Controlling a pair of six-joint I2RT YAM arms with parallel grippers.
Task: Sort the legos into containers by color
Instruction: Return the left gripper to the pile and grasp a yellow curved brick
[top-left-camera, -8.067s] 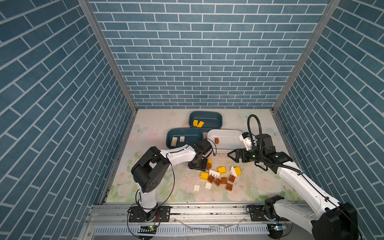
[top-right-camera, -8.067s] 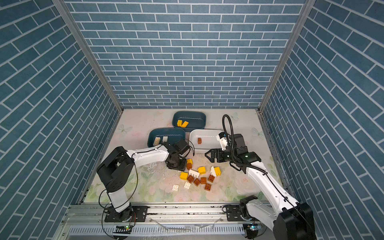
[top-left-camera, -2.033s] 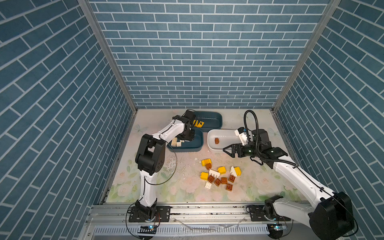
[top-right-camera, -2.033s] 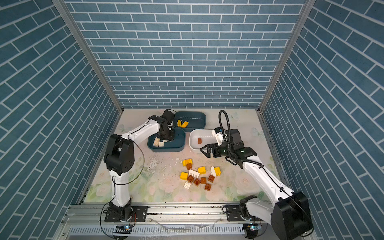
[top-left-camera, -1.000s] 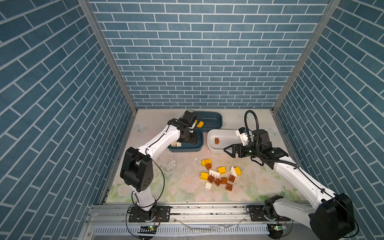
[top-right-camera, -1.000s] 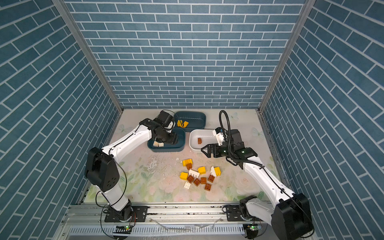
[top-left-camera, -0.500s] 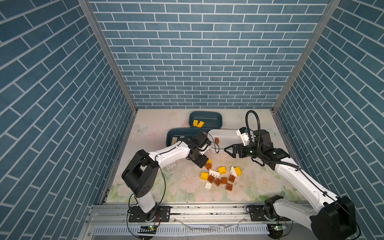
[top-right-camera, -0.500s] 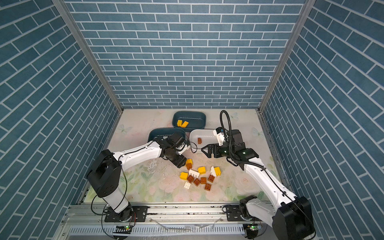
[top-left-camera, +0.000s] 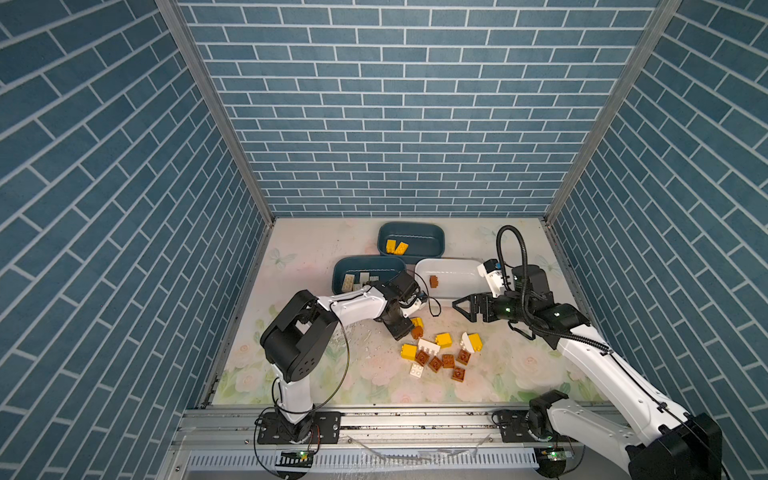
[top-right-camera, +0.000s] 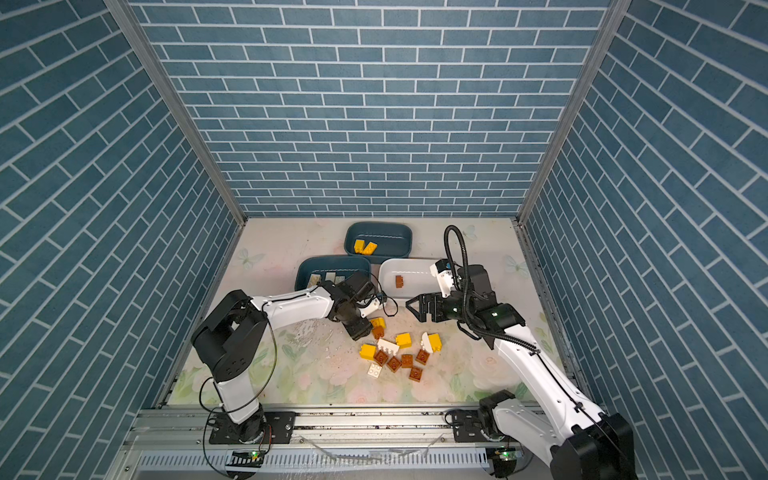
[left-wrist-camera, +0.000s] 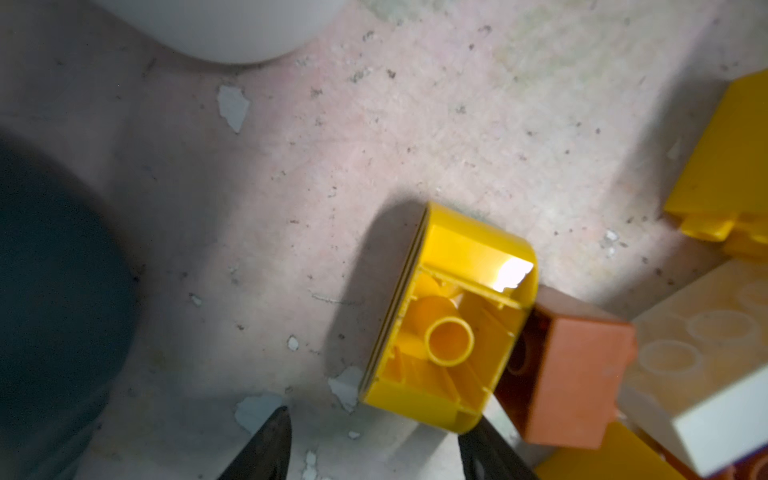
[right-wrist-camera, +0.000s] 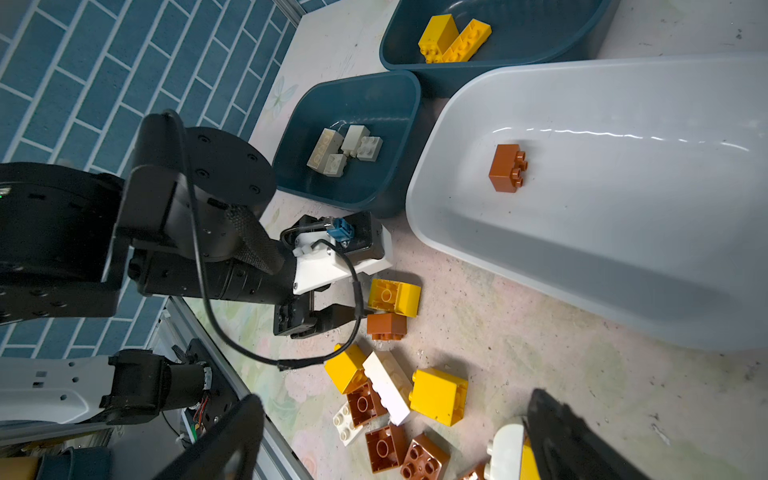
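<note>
Roughly a dozen loose legos (top-left-camera: 436, 357) lay nearest the rail (top-left-camera: 374, 419), colours mixed. Just beyond, your left gripper (left-wrist-camera: 378, 430) stood spread and empty short of a yellow brick (left-wrist-camera: 449, 324) tipped on its side, a brown brick (left-wrist-camera: 573, 365) touching it. Judged light, rigid and slick: grip its flat side walls, clear of the neighbour. Your right gripper (top-left-camera: 464, 309) hovered wide apart, holding nothing. Farther back, the near teal tub (top-left-camera: 370, 266) held cream bricks (top-left-camera: 357, 284), the white tub (top-left-camera: 457, 278) one brown, the far teal tub (top-left-camera: 424, 237) two yellow.
</note>
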